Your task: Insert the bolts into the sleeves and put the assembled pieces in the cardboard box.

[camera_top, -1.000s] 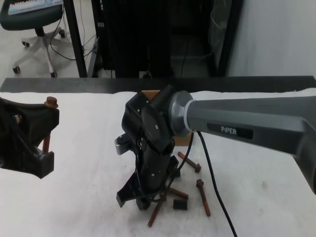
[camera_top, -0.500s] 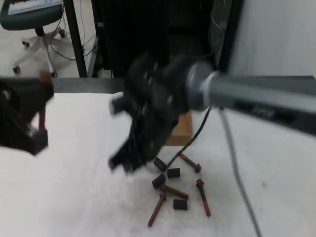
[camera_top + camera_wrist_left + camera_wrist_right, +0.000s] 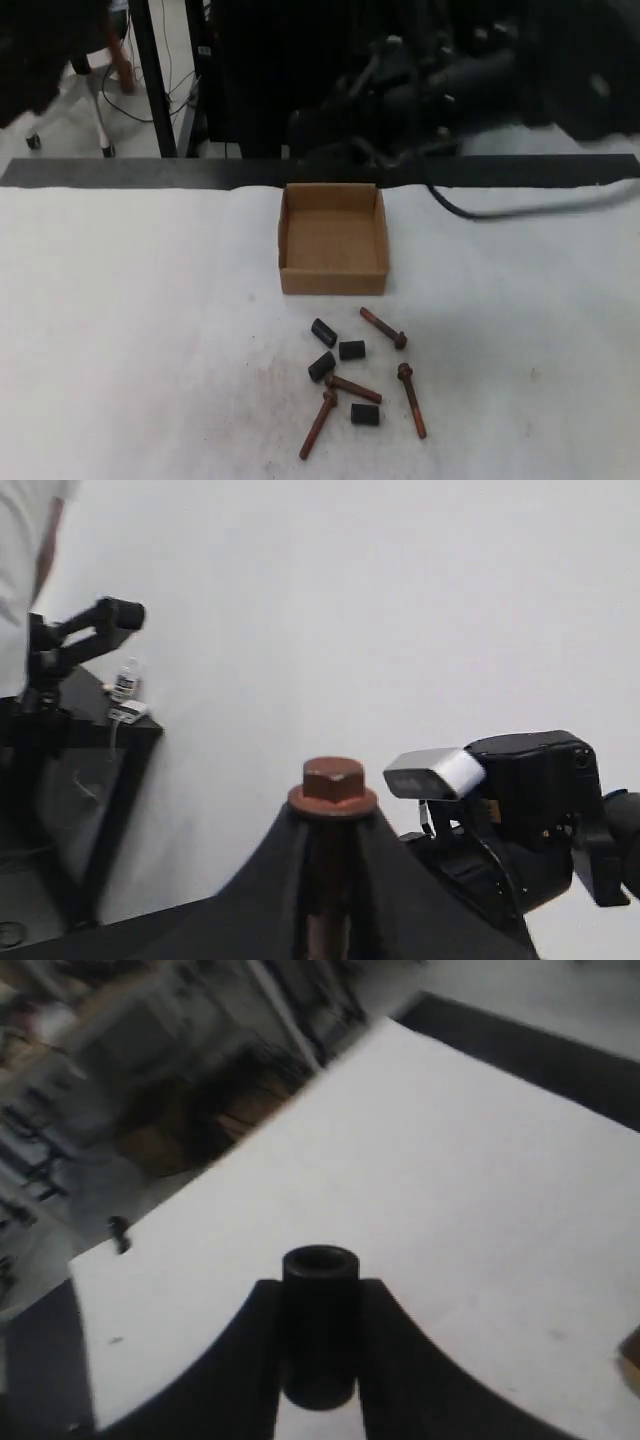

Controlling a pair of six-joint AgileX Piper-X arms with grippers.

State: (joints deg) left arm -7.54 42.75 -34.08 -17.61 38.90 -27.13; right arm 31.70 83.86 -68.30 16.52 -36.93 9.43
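One bolt (image 3: 333, 785) clamped in left gripper (image 3: 332, 825), one sleeve (image 3: 320, 1270) clamped in right gripper (image 3: 320, 1295), white bench (image 3: 150, 330), cardboard box (image 3: 333, 283), dark rack (image 3: 250, 90) behind

— What lies under it all?
— A worktop (image 3: 150, 330) covered in white cloth, with a dark strip (image 3: 120, 172) along its far edge.
— And behind it?
— An office chair's base (image 3: 98, 125) on the floor, a black post (image 3: 143, 80) and a white wall (image 3: 400, 600).
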